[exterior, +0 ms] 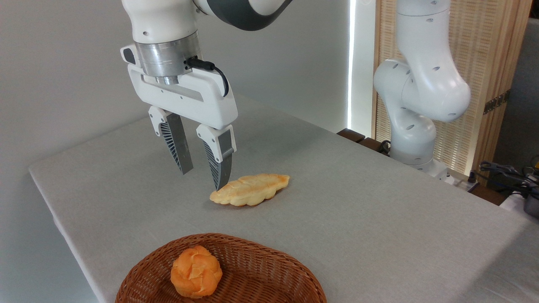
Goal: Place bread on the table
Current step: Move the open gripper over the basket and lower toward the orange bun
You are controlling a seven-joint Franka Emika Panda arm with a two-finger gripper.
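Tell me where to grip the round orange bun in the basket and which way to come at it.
Come straight down from above: the wicker basket rim walls off the sides. Close the gripper, now open above the table, across the widest middle of the orange bun, below its lumpy knotted top, so the fingers likely seat on rounder flanks.

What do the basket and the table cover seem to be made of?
The basket looks like woven wicker or rattan: brown strands in ribbed rows, slightly glossy. The table cover looks like plain light grey cloth, matte, with a fine weave and soft edges. What lies under the cloth cannot be seen.
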